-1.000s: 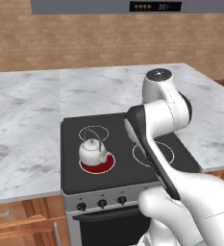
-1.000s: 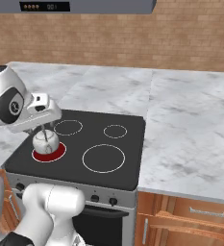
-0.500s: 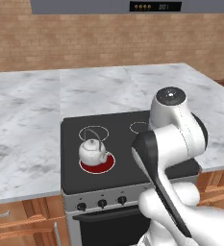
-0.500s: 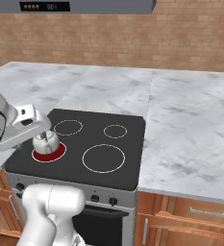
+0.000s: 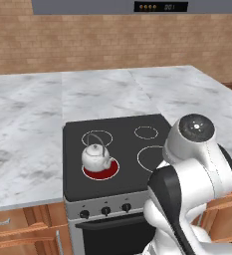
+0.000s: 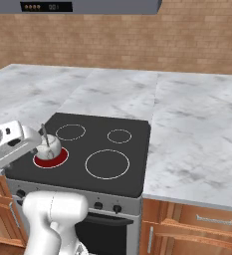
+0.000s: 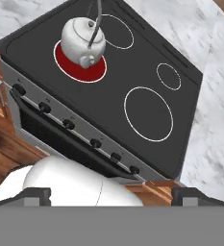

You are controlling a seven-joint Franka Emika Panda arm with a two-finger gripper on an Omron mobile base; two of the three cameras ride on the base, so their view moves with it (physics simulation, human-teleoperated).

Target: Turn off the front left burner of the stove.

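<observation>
A white round kettle (image 7: 83,41) sits on the glowing red front left burner (image 7: 70,65) of the black glass stove (image 7: 132,72), upper left of frame; the gripper (image 7: 111,194) hangs above with jaws spread wide.

You are getting the stove (image 5: 112,149) from front-left and front-right; your hand camera is looking down closely, sharing its cooktop.

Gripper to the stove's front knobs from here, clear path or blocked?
Probably yes. In the hand view the knob row on the stove front panel lies in the open ahead of the gripper, nothing between but air. The kettle sits back on the red front left burner, clear of the knobs.
</observation>
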